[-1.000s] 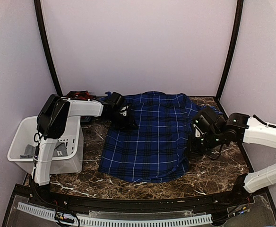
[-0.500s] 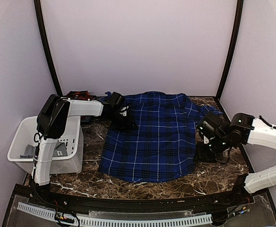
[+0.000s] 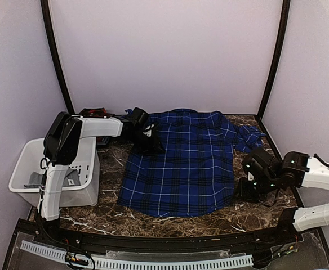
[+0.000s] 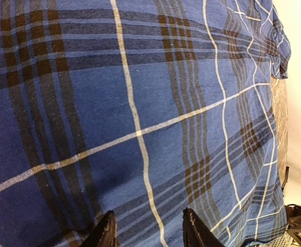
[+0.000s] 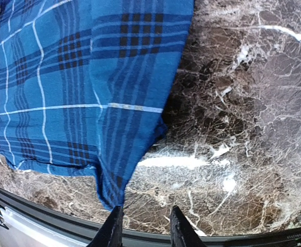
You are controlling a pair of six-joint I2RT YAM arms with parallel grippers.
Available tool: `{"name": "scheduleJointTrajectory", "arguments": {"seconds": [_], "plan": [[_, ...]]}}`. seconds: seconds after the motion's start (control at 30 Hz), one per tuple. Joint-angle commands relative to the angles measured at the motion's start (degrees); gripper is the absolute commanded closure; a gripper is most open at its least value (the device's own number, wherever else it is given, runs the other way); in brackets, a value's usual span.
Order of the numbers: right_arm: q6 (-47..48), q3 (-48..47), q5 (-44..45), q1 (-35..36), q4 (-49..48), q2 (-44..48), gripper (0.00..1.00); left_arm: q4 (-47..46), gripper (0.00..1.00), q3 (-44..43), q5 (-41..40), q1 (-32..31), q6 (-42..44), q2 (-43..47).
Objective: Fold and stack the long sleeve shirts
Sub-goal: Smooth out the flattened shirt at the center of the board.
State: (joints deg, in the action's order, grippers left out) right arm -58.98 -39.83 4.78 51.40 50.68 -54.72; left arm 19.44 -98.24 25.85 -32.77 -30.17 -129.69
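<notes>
A dark blue plaid long sleeve shirt [image 3: 181,163] lies spread flat in the middle of the marble table [image 3: 266,211], with one sleeve [image 3: 249,135] bunched at its back right. My left gripper [image 3: 147,138] rests on its back left part. In the left wrist view this left gripper [image 4: 149,227] is open, with flat blue cloth [image 4: 140,103] under it. My right gripper [image 3: 249,188] hovers low just right of the shirt's near right corner. It is open [image 5: 144,216] over bare marble, and the corner of the cloth [image 5: 112,185] ends at its left finger. A red-and-black shirt [image 3: 94,113] peeks out at the back left.
A white bin [image 3: 23,174] holding grey items stands at the left beside the left arm's base. Black frame posts [image 3: 271,62] rise at both back corners. The table's black front rail [image 5: 217,242] runs just below the right gripper.
The right gripper was shut on the shirt's right edge, drew it outward to the right, let go and moved nearer and right. The left arm stayed put.
</notes>
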Motion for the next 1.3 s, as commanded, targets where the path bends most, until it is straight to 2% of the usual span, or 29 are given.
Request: {"name": "scheduleJointTrajectory", "arguments": {"seconds": [0.0,0.13,0.27,0.5,0.63,0.9,1.1,1.27], "plan": [[-2.4,3.6,0.3,0.4,-4.5,-1.5,0.69,0.6,0.57,-1.4,2.5,-0.7,1.9,5.4],[-0.8,3.9,-1.0,0.4,-12.8,-5.0,0.71,1.1,0.55,-1.1,3.3,-3.2,3.4,8.0],[2.5,-1.9,-0.5,0.4,-17.3,-12.8,0.72,-0.5,0.55,1.8,4.2,-6.2,3.3,10.5],[8.1,-8.9,0.4,-0.3,-23.4,-26.0,0.59,-4.6,0.55,6.8,7.7,-9.7,1.7,13.1],[10.2,-12.2,2.1,-0.6,-22.3,-30.6,0.54,-8.3,0.55,11.8,9.3,-10.6,-0.4,13.8],[11.7,-13.0,1.4,1.6,-20.6,-32.6,0.54,-14.3,0.58,24.5,11.2,-10.6,-5.9,17.0],[9.4,-13.6,3.2,5.6,-18.7,-33.9,0.53,-14.1,0.60,28.8,10.0,-10.6,-6.9,17.7],[7.4,-12.6,7.0,6.2,-15.5,-34.4,0.53,-12.7,0.62,30.9,7.7,-10.4,-6.9,17.9]]}}
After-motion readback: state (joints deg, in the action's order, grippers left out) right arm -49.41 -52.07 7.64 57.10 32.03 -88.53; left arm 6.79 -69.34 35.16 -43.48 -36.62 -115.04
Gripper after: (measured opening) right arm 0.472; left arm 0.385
